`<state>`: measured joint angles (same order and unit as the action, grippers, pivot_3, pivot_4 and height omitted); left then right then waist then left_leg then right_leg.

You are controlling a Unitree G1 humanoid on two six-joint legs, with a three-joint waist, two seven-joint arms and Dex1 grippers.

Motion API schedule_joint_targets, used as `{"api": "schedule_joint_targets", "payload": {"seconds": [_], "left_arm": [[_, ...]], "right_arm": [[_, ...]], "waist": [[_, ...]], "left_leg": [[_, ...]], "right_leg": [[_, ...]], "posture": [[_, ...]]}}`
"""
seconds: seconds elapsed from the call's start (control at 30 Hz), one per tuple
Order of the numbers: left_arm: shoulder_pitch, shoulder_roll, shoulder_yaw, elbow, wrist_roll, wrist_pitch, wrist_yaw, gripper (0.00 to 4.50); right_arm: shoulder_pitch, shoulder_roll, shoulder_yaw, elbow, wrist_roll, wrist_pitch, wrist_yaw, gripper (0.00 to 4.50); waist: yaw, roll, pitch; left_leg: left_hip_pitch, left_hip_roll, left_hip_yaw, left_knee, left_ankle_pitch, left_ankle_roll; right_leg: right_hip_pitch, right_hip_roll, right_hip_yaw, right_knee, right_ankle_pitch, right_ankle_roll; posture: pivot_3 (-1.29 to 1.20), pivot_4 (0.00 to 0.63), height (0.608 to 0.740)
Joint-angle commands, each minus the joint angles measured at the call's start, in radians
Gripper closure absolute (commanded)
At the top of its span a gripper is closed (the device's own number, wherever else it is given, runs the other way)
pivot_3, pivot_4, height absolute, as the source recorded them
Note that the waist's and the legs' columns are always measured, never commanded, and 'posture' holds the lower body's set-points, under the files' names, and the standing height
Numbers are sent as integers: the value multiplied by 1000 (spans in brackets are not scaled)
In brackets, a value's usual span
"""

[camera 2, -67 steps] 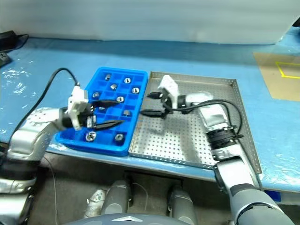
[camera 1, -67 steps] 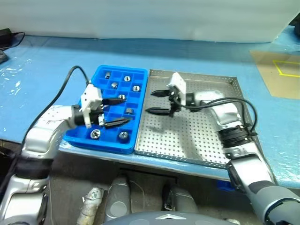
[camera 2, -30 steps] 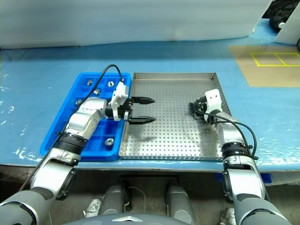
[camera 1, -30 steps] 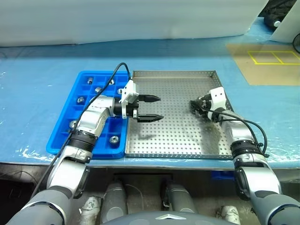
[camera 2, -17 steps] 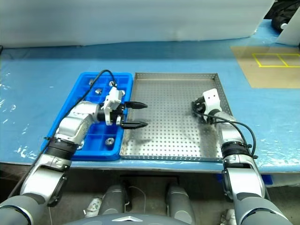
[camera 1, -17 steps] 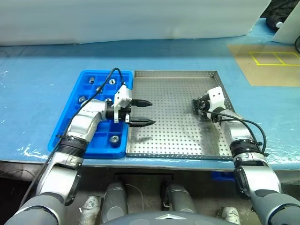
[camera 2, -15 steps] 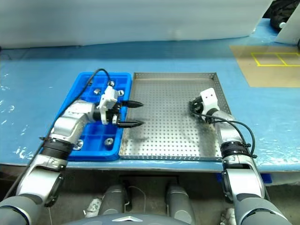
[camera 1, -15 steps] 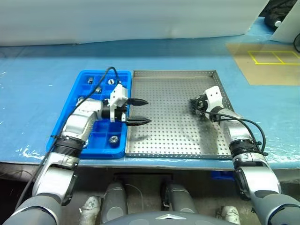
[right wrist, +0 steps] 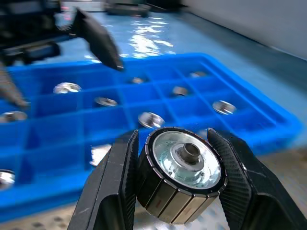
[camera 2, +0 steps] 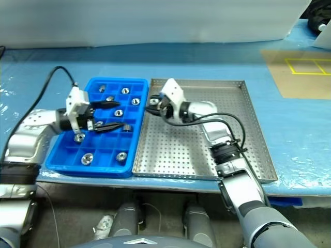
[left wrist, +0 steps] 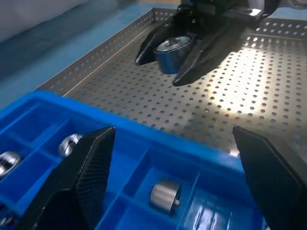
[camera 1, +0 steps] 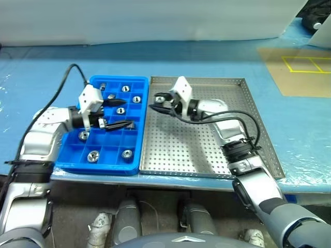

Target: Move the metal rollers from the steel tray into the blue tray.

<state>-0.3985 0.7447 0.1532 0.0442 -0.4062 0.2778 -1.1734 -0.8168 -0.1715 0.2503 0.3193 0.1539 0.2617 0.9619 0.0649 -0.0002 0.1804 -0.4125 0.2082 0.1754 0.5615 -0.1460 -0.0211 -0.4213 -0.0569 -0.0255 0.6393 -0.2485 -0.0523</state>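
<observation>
The right gripper (right wrist: 178, 191) is clamped on one metal roller (right wrist: 182, 173) and holds it in the air over the steel tray (camera 1: 207, 150), close to the edge of the blue tray (camera 1: 75, 155). The roller looks hard, smooth and a bit heavy for its size, so it could slip — the two fingers squeeze its round sides, which looks like the best place to hold it. More rollers (camera 1: 93, 156) sit in the little boxes of the blue tray. The left gripper (camera 1: 120, 113) hangs over the blue tray with its fingers wide apart and nothing in them. The roller must clear both tray rims — some boxes look empty, but the left gripper is near
</observation>
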Motion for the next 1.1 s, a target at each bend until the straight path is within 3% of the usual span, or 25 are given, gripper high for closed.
{"api": "schedule_joint_targets", "payload": {"seconds": [0.03, 0.33, 0.5, 0.73, 0.9, 1.1], "left_arm": [[118, 67, 144, -133, -46, 41, 49, 352], [374, 104, 350, -285, -94, 106, 136, 352], [417, 89, 353, -360, -119, 132, 176, 352], [396, 84, 302, -376, -137, 145, 201, 352], [359, 87, 262, -356, -140, 143, 194, 352], [288, 81, 197, -312, -135, 133, 183, 352]], "right_arm": [[-68, 71, 38, 50, 19, -47, 63, 2652], [-162, 250, 59, 385, -34, -203, 74, 2652], [-181, 285, 52, 495, -66, -259, 68, 2652], [-151, 277, 51, 575, -111, -328, 54, 2652], [-151, 268, 37, 558, -116, -302, 33, 1033], [-167, 227, -31, 482, -76, -267, 11, 1033]], "waist": [[6, -1, 0], [68, -1, 1], [94, -1, 1], [94, -2, 0], [89, -2, 0], [90, -2, 0]], "left_leg": [[0, 0, -1, 0, 0, 0], [-1, 5, -2, -1, 1, -2], [0, 6, -4, -1, 2, -3], [0, 6, -5, -1, 2, -5], [0, 7, -4, -2, 3, -6], [0, 7, -3, -1, 4, -7]], "right_leg": [[-1, 0, 0, 0, 0, 0], [-1, -1, -1, 0, -1, -1], [-1, -1, -1, 1, -1, -1], [-2, -1, 0, 1, -1, 0], [-2, 0, 0, 1, -1, 0], [-2, 0, 0, 2, -1, -1]], "posture": [[209, 150, 740], [342, 150, 740], [356, 150, 740], [328, 150, 740], [297, 150, 740], [244, 150, 740]]}}
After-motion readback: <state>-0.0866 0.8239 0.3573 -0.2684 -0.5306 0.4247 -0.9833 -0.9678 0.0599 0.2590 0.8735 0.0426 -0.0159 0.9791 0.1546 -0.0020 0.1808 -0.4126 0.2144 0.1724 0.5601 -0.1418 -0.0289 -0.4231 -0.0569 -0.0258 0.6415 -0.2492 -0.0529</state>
